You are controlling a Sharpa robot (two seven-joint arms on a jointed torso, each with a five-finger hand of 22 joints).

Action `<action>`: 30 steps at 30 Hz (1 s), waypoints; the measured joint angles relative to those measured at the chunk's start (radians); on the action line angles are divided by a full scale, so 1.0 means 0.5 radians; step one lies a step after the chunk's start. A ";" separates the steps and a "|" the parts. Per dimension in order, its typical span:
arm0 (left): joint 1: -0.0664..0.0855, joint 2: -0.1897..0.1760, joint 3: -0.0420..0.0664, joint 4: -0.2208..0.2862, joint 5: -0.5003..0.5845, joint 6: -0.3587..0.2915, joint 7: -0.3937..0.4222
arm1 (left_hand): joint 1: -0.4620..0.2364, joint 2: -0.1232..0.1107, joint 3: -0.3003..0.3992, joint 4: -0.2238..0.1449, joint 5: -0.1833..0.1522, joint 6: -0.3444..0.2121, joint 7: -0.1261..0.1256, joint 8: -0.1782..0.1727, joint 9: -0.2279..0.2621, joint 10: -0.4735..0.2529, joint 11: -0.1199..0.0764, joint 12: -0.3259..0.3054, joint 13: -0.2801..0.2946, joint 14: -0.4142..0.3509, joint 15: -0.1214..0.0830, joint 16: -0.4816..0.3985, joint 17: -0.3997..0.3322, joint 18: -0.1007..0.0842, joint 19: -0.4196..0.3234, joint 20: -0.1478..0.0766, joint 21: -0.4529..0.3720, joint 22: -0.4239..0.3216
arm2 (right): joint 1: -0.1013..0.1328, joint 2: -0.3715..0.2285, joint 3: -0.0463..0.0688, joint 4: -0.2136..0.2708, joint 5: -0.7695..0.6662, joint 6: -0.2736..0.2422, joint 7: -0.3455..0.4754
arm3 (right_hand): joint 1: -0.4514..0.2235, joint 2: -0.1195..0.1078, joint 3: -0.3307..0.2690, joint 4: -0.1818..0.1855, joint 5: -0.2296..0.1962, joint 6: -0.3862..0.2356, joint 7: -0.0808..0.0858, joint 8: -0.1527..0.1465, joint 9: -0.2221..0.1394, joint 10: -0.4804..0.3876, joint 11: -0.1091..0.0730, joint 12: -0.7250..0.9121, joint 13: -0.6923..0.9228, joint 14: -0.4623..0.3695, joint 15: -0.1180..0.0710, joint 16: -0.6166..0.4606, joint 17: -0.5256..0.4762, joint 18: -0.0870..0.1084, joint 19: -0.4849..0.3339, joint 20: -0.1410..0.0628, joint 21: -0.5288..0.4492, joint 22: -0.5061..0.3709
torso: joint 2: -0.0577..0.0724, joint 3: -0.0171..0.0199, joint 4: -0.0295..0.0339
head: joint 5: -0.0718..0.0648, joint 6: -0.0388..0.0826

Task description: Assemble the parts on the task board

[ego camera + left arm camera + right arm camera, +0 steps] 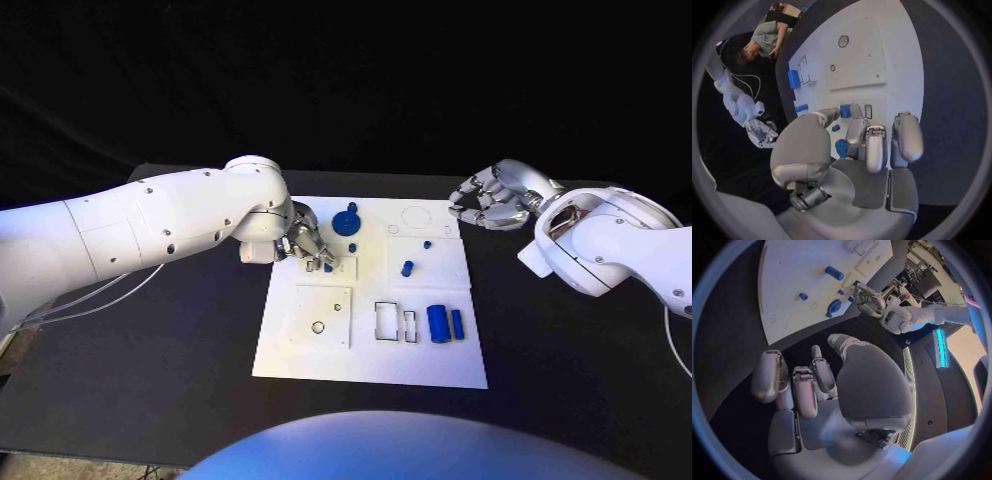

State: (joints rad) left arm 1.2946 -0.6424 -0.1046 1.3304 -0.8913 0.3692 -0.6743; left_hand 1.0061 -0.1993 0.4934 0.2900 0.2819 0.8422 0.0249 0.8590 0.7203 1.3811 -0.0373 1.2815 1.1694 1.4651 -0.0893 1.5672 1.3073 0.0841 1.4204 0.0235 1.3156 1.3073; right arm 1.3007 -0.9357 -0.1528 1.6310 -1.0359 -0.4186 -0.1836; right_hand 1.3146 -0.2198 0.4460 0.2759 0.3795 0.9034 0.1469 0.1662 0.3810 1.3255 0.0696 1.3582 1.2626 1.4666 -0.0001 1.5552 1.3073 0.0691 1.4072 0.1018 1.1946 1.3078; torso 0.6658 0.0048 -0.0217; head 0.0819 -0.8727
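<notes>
1. The task board (296, 355), a flat white rectangular plate, lies centred on the black tabletop (130, 380), its long axis running from near to far.
2. Two blue cylinders (446, 324) lie side by side near the board's right edge, aligned with that axis.
3. The left hand (309, 245) pinches a small blue part (845, 111) over the board's far-left area.
4. A round blue part (346, 222) sits beyond it.
5. The right hand (490, 205) hangs clenched on nothing beside the far-right corner.
</notes>
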 measured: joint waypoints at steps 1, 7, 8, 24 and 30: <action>0.000 -0.001 0.001 0.002 0.000 0.000 0.000 | -0.002 -0.002 -0.008 -0.001 0.000 0.000 0.000 0.000 0.000 0.000 0.000 0.000 0.001 0.000 0.000 0.000 0.000 0.000 0.000 0.000 0.000 0.000 | 0.000 0.000 0.000 0.000 0.000 0.000 0.000 | 0.000 0.000 0.000 0.000 0.000 0.000 0.000 0.000 0.000 0.000 0.000 0.000 0.000 0.000 0.000 0.000 0.000 0.000 0.000 0.000 0.000 0.000 | 0.000 0.0000 0.000 | 0.000 0.000; -0.001 -0.017 0.013 0.019 -0.001 -0.004 0.000 | -0.007 -0.007 -0.013 0.005 0.000 0.000 0.000 0.000 0.000 0.000 0.000 0.000 0.005 0.000 0.000 0.000 0.000 0.000 0.000 0.000 0.000 0.000 | -0.002 0.002 0.000 -0.002 0.000 0.000 0.000 | -0.001 -0.001 0.000 0.000 0.000 0.000 0.000 0.008 0.002 0.000 0.000 0.000 0.000 0.000 0.000 0.000 0.000 0.000 0.000 0.000 -0.008 0.000 | 0.000 0.0000 0.000 | -0.001 0.000; -0.001 -0.019 0.015 0.021 -0.001 -0.005 0.000 | -0.007 -0.007 -0.013 0.005 0.000 0.000 0.000 0.000 0.000 0.000 0.000 0.000 0.005 0.000 0.000 0.000 0.000 0.000 0.000 0.000 0.000 0.000 | -0.003 0.002 0.000 -0.002 0.001 0.000 0.000 | -0.008 -0.008 0.000 0.000 0.000 0.000 0.000 0.008 0.002 0.000 0.000 0.000 0.000 0.000 0.000 0.000 0.000 0.000 0.000 0.000 -0.008 0.000 | 0.000 0.0000 0.000 | -0.001 0.000; -0.002 -0.054 0.052 0.059 -0.004 -0.025 0.007 | 0.010 0.010 -0.028 -0.010 0.060 0.007 -0.007 0.000 0.002 0.000 0.000 0.000 0.004 0.000 0.000 0.000 0.000 0.000 0.000 0.000 -0.009 0.000 | -0.007 0.002 0.000 -0.003 0.001 0.000 0.001 | -0.008 -0.008 0.000 0.000 0.000 0.000 0.000 0.008 0.002 0.000 0.000 0.000 0.000 0.000 0.000 0.000 0.000 0.000 0.000 0.000 -0.008 -0.001 | -0.001 0.0002 0.001 | -0.002 0.000; 0.000 -0.083 0.091 0.086 -0.004 -0.029 0.007 | 0.161 0.046 -0.011 -0.041 0.203 0.002 -0.013 0.000 0.005 -0.007 -0.008 -0.001 0.003 0.007 -0.007 0.000 0.000 0.000 0.000 0.000 -0.023 0.000 | -0.008 0.001 0.000 -0.003 0.002 0.000 0.001 | -0.008 -0.008 0.006 -0.006 0.000 0.000 0.000 0.008 0.002 0.000 0.000 0.000 0.000 0.000 0.000 0.000 0.000 0.000 0.000 0.000 -0.008 -0.001 | -0.001 0.0006 0.001 | -0.001 0.000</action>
State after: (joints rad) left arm 1.2944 -0.6838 -0.0589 1.3733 -0.8936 0.3547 -0.6706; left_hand 1.0865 -0.1764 0.4879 0.2693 0.3834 0.8429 0.0186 0.8590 0.7228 1.3776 -0.0412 1.2811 1.1707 1.4687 -0.0928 1.5672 1.3074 0.0840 1.4203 0.0235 1.3041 1.3073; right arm 1.2967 -0.9351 -0.1529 1.6297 -1.0351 -0.4184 -0.1830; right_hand 1.3107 -0.2237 0.4488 0.2730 0.3795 0.9034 0.1469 0.1702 0.3818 1.3255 0.0696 1.3582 1.2627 1.4666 -0.0001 1.5552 1.3073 0.0691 1.4072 0.1018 1.1904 1.3075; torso 0.6653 0.0051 -0.0211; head 0.0813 -0.8727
